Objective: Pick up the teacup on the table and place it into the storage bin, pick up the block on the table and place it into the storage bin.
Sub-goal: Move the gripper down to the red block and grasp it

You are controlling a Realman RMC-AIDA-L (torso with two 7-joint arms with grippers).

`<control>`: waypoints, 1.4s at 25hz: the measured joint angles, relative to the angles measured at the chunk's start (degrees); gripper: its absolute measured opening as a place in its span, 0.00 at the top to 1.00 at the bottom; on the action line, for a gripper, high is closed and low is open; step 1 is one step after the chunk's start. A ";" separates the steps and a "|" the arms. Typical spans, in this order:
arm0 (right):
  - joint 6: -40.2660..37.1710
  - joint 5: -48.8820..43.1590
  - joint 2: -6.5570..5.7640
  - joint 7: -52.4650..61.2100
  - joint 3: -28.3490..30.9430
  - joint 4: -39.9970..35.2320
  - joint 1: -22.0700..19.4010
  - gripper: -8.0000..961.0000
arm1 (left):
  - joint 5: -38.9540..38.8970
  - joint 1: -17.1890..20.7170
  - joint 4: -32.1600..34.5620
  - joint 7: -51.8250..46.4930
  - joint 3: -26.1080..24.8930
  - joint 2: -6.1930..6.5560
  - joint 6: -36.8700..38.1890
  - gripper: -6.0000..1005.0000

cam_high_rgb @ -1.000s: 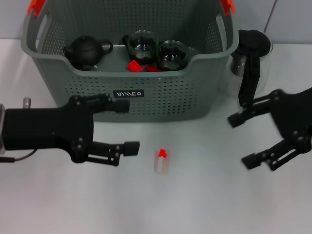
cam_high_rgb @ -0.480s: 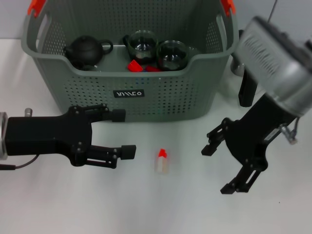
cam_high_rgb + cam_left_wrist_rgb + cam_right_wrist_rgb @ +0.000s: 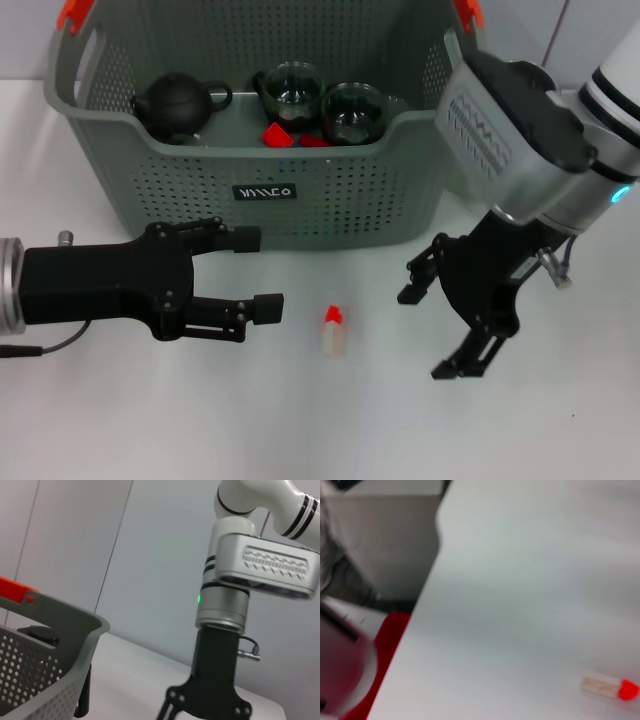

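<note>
The grey-green perforated storage bin (image 3: 330, 195) stands at the back of the white table. It holds two glass teacups (image 3: 290, 88) (image 3: 352, 110), a black teapot (image 3: 175, 102) and red blocks (image 3: 277, 134). No teacup shows on the table. A small pale block with a red tip (image 3: 333, 332) lies on the table in front of the bin; it also shows in the right wrist view (image 3: 610, 686). My right gripper (image 3: 427, 333) is open just right of the block, apart from it. My left gripper (image 3: 257, 273) is open and empty, left of the block.
The bin's corner (image 3: 55, 680) with an orange clip (image 3: 15, 590) shows in the left wrist view, along with my right arm (image 3: 225, 630). The table's edge and a red object (image 3: 390, 645) below it show in the right wrist view.
My right arm has swung in from the right edge toward the middle, and its open gripper now hangs beside the block. The left gripper has barely moved.
</note>
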 joint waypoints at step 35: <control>8.30 5.11 0.11 59.91 -0.28 6.22 -0.76 0.10 | 9.98 -6.76 3.73 3.95 -5.05 4.37 1.74 0.06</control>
